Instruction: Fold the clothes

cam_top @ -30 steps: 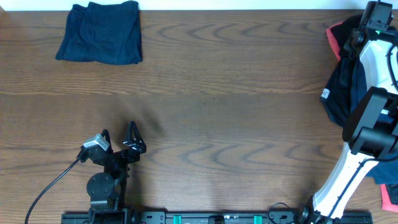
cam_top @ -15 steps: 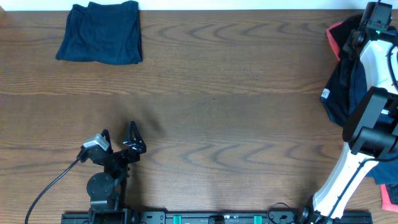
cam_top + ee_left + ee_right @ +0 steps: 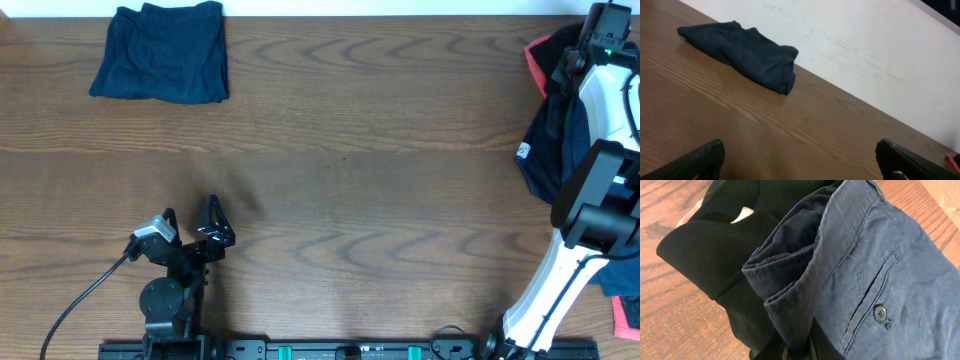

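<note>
right arm (image 3: 598,88) stretched over clothes pile (image 3: 543,160) (left arm (image 3: 178,258) folded low)

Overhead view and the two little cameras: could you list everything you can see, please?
table: one, brown wood, fills the overhead view
wall: one, white, behind the table's far edge
folded garment: one, dark blue, far left corner
trousers: one pair, navy, in the pile at the right edge
black garment: one, black, under the trousers
coral garment: one, coral-pink, at the far end of that pile
pink item: one, pink, near right corner, mostly cut off
left arm: one, black, near left; left end effector open and empty
right arm: one, white and black, over the pile; right end effector barely visible, open or shut unclear
</note>
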Robot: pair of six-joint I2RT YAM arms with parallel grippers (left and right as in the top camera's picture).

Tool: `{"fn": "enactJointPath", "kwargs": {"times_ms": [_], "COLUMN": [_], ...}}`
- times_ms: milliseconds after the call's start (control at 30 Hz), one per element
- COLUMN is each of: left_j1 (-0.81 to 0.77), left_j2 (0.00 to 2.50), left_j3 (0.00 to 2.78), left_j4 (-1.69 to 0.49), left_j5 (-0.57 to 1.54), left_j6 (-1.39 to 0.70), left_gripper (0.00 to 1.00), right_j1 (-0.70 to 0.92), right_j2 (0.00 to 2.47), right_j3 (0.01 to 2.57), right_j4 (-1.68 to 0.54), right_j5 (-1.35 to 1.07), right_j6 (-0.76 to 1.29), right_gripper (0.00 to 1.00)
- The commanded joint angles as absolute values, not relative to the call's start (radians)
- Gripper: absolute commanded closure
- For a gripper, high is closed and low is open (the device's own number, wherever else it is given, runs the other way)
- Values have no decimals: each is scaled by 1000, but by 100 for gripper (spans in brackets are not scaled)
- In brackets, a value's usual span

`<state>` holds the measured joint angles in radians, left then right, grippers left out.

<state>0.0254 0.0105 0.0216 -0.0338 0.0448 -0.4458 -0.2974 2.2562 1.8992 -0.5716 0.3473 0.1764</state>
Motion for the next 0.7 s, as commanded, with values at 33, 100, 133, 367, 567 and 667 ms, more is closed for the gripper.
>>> {"fn": "enactJointPath", "kwargs": {"times_ms": [33,100,133,367,567,667], "left_j1": [30,30,30,30,30,30], "left_j2": [5,5,5,5,5,5], "left_j3": [4,4,4,4,4,4], "left_j4": [-70,-70,-70,-70,-70,-70], "left_j5": [25,25,25,25,25,25], "left_j6": [-447,-447,-447,-447,-447,-447], "left_gripper": [2,2,2,2,2,2], "right_j1": [-300,-300,-300,-300,-300,-300], "right_j2": [2216,2216,2216,2216,2216,2217], "right_j3": [1919,1919,1919,1919,1919,1919], "right_j4": [-568,-565,-565,-564,-564,-564], "right_j5": [348,348,348,348,347,328], "right_j6": [186,186,186,186,186,185], "right_gripper": [90,88,86,87,98,81]}}
